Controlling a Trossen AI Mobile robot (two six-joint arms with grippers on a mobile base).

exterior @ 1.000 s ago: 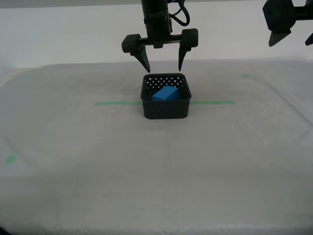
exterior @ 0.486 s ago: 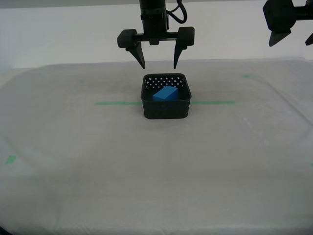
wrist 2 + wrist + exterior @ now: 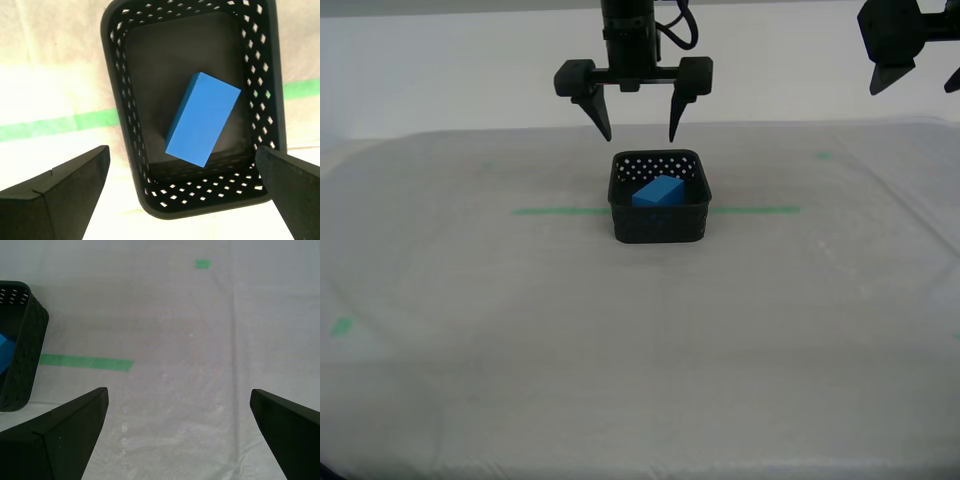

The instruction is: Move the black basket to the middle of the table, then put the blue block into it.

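The black basket stands on the white-clothed table, across the green tape line. The blue block lies inside it, resting skewed on the basket floor. My second gripper hangs open above the basket's far rim, touching nothing. Its wrist view looks straight down into the basket at the block, with the gripper fingers spread wide. My first gripper is raised at the exterior view's upper right, open and empty. Its wrist view catches the basket's side.
Small green marks sit on the cloth at the far side and near the front at the exterior view's left. The first wrist view shows a tape end and a green mark. A white wall stands behind the table.
My second gripper has risen and drifted slightly toward the exterior view's left, still open. Basket, block and first gripper have not moved.
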